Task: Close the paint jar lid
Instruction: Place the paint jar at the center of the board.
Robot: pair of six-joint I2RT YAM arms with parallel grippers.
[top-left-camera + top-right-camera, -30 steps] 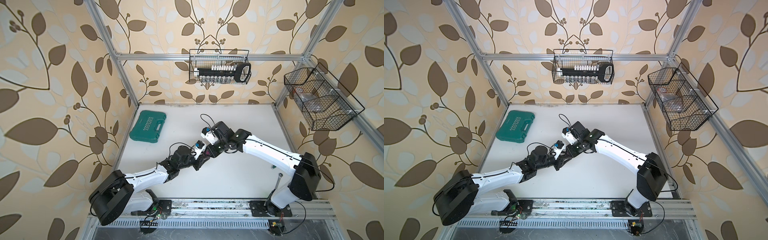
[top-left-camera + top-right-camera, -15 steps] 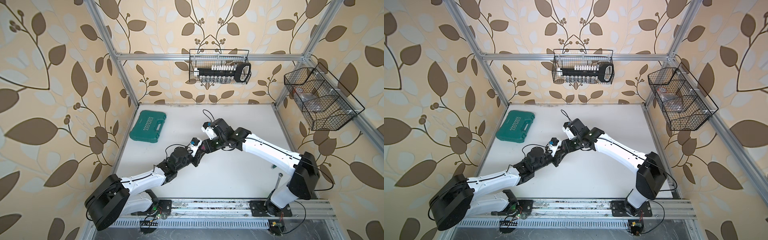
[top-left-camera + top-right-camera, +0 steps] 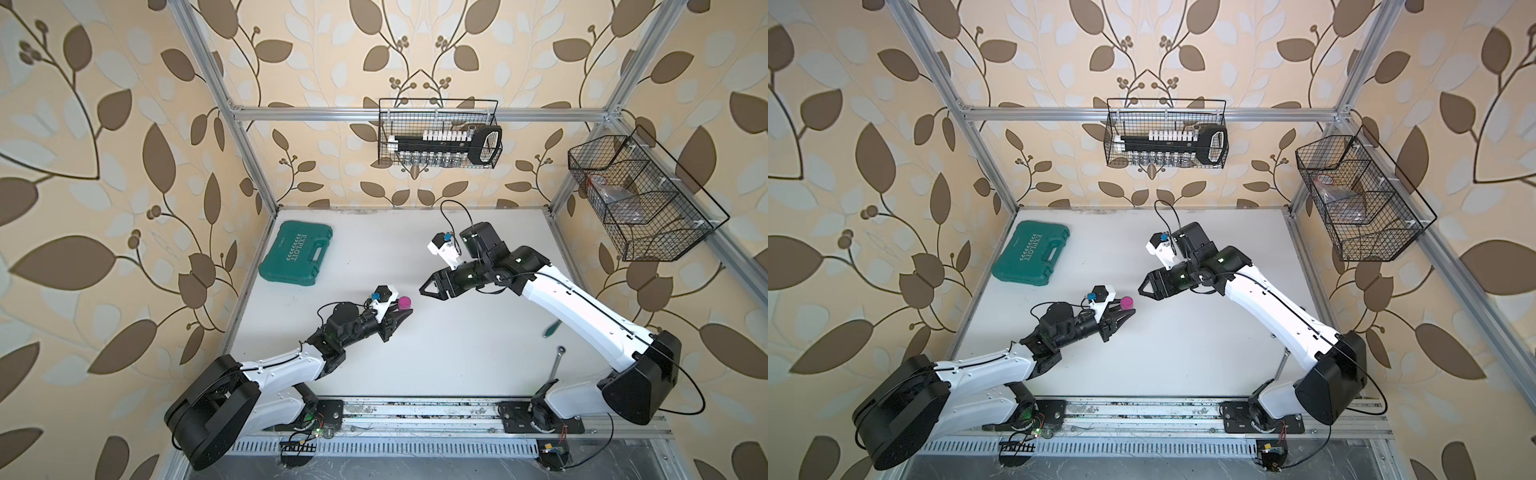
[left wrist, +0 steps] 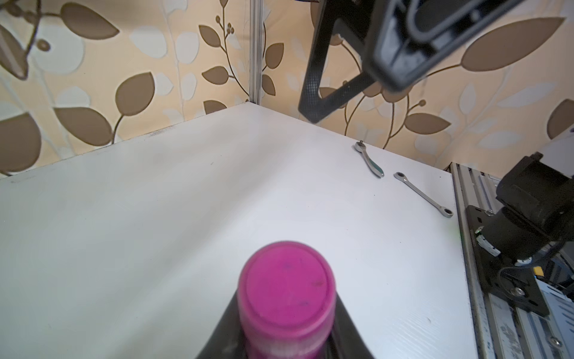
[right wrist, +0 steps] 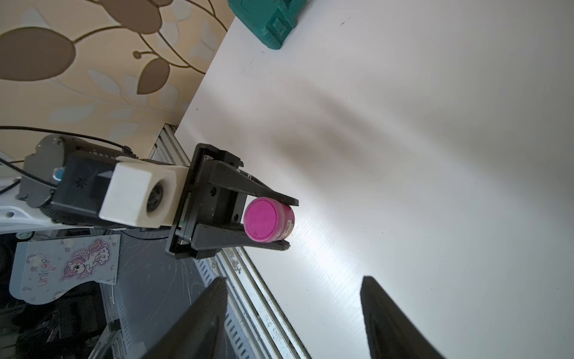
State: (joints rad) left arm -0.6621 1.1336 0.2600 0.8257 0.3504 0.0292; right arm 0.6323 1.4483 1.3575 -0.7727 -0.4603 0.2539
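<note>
The small magenta paint jar [image 3: 405,302] [image 3: 1126,302] is clamped between the black fingers of my left gripper [image 3: 405,310] [image 3: 1128,309], left of the table's middle. The round magenta lid [image 4: 285,284] [image 5: 260,220] sits on top of the jar, covering its mouth. In the right wrist view the jar's body [image 5: 288,222] shows behind the lid, with my left gripper [image 5: 291,223] shut on it. My right gripper [image 3: 428,286] [image 3: 1144,286] [image 5: 293,279] is open and holds nothing. It hangs a short way to the right of the jar, pointing at it.
A green tool case [image 3: 297,258] lies at the back left. A ratchet [image 4: 369,160] and a wrench [image 4: 424,194] lie near the front right edge. Wire baskets hang on the back wall [image 3: 438,133] and right wall [image 3: 640,199].
The two grippers were together at the jar. My right gripper has opened and drawn back to the right. My left gripper has barely moved with the jar still in it.
</note>
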